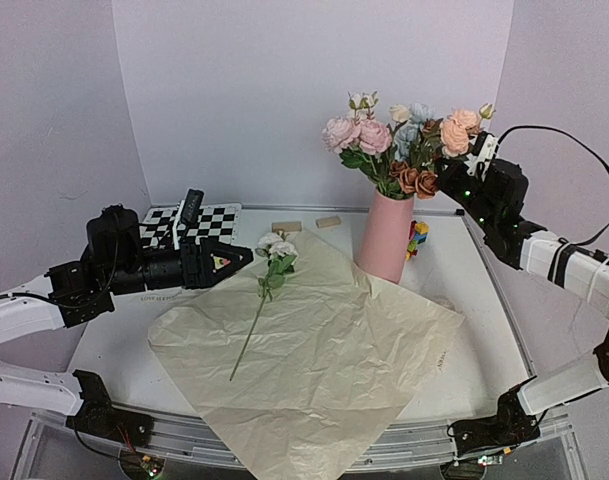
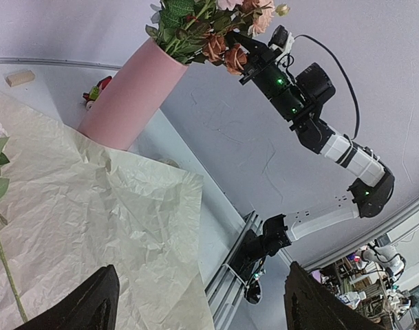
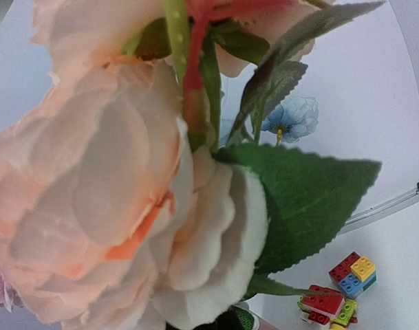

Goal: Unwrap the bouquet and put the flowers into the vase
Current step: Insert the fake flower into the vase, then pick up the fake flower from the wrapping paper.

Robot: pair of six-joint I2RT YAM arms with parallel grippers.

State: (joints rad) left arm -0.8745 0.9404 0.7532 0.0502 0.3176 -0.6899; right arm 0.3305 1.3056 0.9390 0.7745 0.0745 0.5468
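A large sheet of crinkled tan wrapping paper (image 1: 324, 350) lies spread flat on the table, below and to the right of the left pincer (image 1: 234, 262). The sheet's far corner reaches up to the foot of the tall pink vase (image 1: 384, 240). The vase stands upright to the left of the right pincer (image 1: 479, 158) and holds a full bunch of pink, peach, pale-blue and rust flowers (image 1: 404, 140).

The right pincer is shut, pressed in among the peach blooms. Whether it pinches a stem I cannot tell. The left pincer hangs wide open, holding nothing. Just in front of its tips lies one white flower on a thin green stem (image 1: 274, 255), resting on the paper. Small colourful toy bricks (image 1: 416, 238) sit behind the vase, below the right pincer.

If the right pincer pulls away with a stem or leaf caught, it could drag flowers out or tip the vase. The left pincer, closing on that flat stem, might nip the paper too and tug the sheet against the vase.
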